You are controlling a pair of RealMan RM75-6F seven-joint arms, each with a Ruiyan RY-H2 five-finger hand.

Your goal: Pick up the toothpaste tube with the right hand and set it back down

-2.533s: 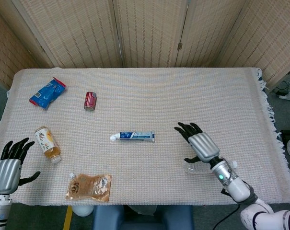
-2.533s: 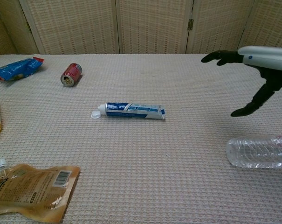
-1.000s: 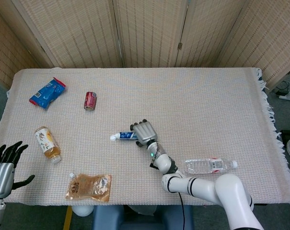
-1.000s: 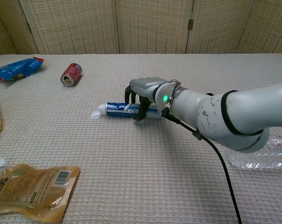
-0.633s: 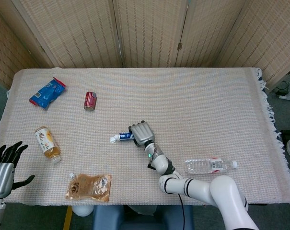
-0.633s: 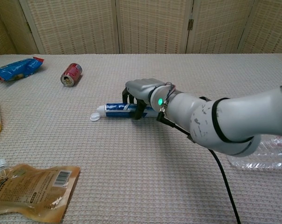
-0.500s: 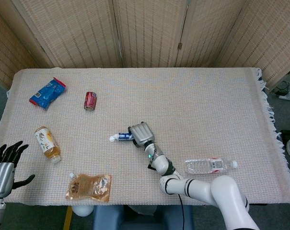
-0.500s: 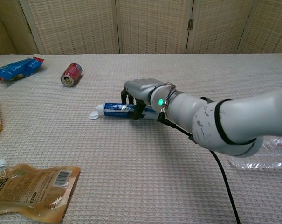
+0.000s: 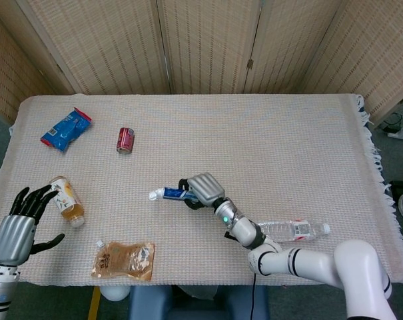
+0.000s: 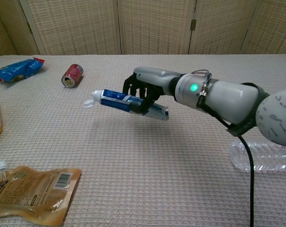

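The blue-and-white toothpaste tube point(image 10: 115, 100) hangs above the cloth, cap end pointing left and tilted slightly up. My right hand point(image 10: 143, 91) grips it around its middle, fingers curled over the top. In the head view the same tube point(image 9: 170, 194) shows left of the right hand point(image 9: 203, 189), near the table's middle. My left hand point(image 9: 18, 224) hovers at the near left edge with fingers spread and nothing in it.
A clear plastic bottle point(image 10: 261, 154) lies right of my right forearm. A tan pouch point(image 10: 30, 191) lies at the front left, a juice bottle point(image 9: 66, 199) beside my left hand. A red can point(image 10: 72, 75) and a blue packet point(image 10: 16, 69) lie far left.
My right hand reached in from the right, closed on the tube and has lifted it off the cloth. My left hand has risen slightly near the juice bottle.
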